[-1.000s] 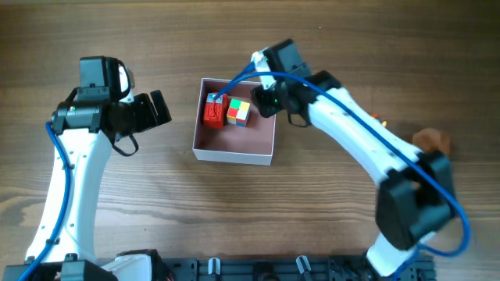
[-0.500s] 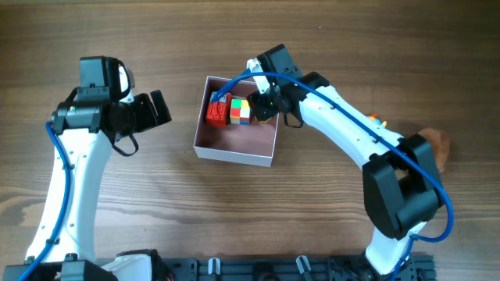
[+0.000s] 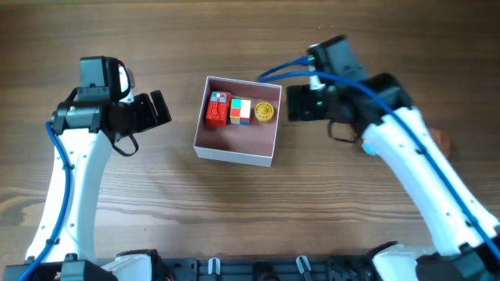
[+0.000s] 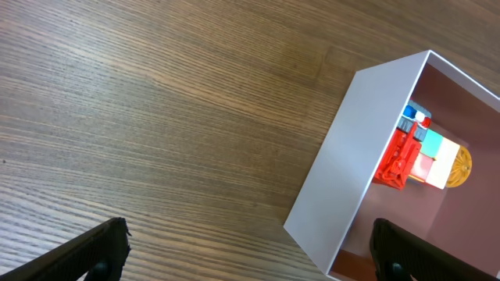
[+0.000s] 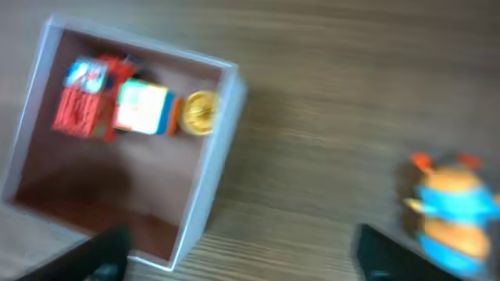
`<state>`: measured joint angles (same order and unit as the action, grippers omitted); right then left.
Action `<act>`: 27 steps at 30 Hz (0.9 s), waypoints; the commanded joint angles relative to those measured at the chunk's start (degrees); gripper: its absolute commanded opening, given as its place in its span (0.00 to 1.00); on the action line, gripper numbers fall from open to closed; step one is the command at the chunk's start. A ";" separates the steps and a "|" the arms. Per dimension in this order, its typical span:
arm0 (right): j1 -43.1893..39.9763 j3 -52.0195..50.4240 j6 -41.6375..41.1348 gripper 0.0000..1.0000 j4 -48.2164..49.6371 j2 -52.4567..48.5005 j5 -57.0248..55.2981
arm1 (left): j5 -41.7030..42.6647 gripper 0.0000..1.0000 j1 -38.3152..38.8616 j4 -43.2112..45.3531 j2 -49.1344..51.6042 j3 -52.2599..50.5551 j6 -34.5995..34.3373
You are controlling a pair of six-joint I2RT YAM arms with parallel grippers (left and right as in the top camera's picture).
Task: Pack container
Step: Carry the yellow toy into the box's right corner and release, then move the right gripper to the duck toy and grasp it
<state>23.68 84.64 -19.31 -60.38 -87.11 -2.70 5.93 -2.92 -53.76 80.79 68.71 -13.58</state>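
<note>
Sitting on desk [image 3: 234,31] between both hands, container [image 3: 234,155] holds three toys [image 3: 241,111]. Left hand [image 3: 158,109] spread, empty; right hand [image 3: 291,103] spread, empty, just beside its wall. Risk: swinging toward blue-orange toy [image 5: 445,207] clips wall, shoves container.

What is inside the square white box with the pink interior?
In the white box: a red plastic toy, a multicoloured cube and a round yellow disc, in one row. Anything under them is hidden.
</note>
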 commanded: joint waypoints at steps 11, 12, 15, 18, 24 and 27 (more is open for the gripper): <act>-31.36 -8.39 14.53 1.00 4.24 -13.05 4.70 | 0.68 1.00 -0.20 -0.92 0.00 -0.26 1.38; -31.71 -8.39 15.26 1.00 4.28 -14.67 4.66 | 0.68 1.00 -0.20 -0.92 0.00 -0.26 1.38; -31.78 -8.39 16.17 1.00 3.54 -21.44 5.01 | 0.68 1.00 -0.20 -0.87 0.00 -0.26 1.38; -31.74 -8.44 16.20 1.00 2.60 -24.87 6.23 | 0.68 1.00 -0.20 -0.87 0.00 -0.26 1.36; -31.74 -8.59 16.17 0.83 2.51 -26.58 6.21 | 0.68 1.00 -0.20 -0.90 0.00 -0.26 1.36; -31.74 -8.59 16.17 0.53 2.27 -26.58 6.21 | 0.68 1.00 -0.20 -0.90 0.00 -0.26 1.38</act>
<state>-8.03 76.29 -3.49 -57.82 -113.27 2.74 5.93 -2.92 -54.61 80.79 68.71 -13.58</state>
